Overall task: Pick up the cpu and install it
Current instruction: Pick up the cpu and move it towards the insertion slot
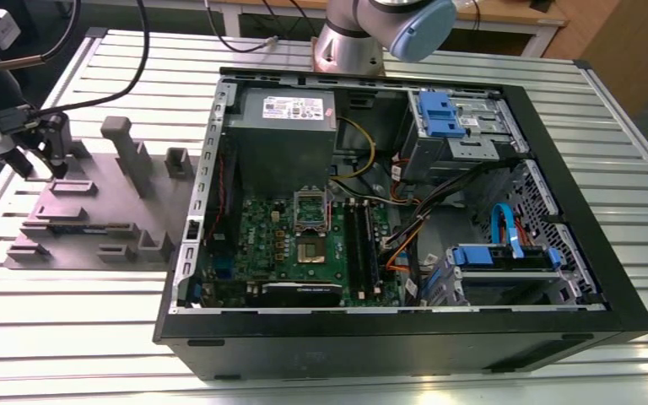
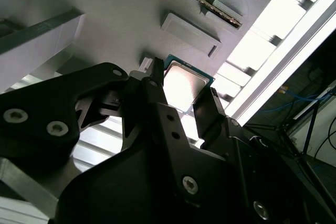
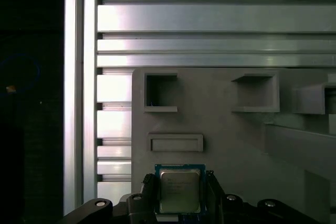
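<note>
At the exterior view's left, over the grey fixture (image 1: 77,209), the gripper (image 1: 40,164) is pinched narrowly on the cpu (image 3: 179,190), which lies flat between its fingertips (image 3: 149,188), with the motherboard (image 1: 301,245) well apart toward that view's right.

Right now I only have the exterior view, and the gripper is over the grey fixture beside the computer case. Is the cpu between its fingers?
Observer: Yes. In both wrist views the cpu sits between the fingers of the gripper.
Operator: Which face is showing?
Observer: Its silver metal top, with the thin greenish rim around it, faces both wrist cameras.
Operator: How do the fingers meet it?
Observer: In the first wrist view one finger lies against each of two opposite edges, and the grey fixture is right behind the chip.
</note>
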{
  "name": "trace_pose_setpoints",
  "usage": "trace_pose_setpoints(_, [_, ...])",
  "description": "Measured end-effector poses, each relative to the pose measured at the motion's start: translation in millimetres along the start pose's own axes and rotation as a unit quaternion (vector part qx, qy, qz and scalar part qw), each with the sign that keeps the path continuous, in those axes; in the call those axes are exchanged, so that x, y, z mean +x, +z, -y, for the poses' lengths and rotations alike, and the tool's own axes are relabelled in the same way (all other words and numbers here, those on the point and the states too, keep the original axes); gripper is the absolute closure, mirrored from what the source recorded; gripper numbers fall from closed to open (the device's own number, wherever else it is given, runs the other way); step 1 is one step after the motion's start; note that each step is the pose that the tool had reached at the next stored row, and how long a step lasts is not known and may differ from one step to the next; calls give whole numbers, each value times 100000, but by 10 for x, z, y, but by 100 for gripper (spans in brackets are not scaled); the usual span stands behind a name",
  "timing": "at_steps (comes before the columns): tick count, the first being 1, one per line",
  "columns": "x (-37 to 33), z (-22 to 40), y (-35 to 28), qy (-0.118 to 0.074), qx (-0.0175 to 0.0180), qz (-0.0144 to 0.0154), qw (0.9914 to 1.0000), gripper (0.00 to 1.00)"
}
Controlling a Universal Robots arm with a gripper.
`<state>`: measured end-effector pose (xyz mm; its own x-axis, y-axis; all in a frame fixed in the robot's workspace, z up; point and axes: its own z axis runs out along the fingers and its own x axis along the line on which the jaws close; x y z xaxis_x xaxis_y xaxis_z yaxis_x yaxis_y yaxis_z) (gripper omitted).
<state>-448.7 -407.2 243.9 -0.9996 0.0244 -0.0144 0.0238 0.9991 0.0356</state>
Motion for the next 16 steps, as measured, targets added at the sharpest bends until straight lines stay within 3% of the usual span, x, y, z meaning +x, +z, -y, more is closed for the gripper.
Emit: trace_pose_setpoints(16, [-1, -1, -41, -1, 0, 1, 100000, 53])
